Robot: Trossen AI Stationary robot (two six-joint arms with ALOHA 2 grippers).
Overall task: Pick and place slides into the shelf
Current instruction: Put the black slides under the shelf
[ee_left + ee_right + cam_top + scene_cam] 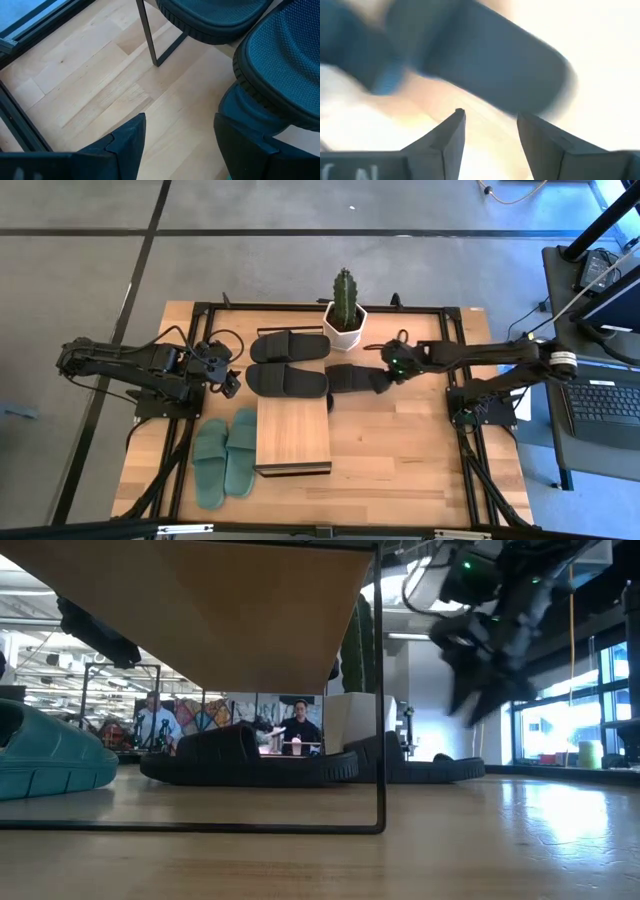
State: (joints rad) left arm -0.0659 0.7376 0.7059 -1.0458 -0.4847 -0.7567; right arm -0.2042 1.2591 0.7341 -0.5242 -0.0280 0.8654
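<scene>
High view: right fingers (383, 373) parted at black slide's (352, 378) end.

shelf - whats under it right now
From above, the shelf plank hides everything beneath. The low view shows bare table under its near end; black slides lie further back, possibly partly beneath.

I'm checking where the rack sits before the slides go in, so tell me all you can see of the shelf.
The shelf is a low rectangular rack: a light wooden plank top on a thin black metal frame. It stands upright mid-table, long side running front to back. Two black slides lie on the far part of its top. The green slides lie beside it on the left arm's side, apparently apart. From table height, black slides show beyond its open underside.
</scene>
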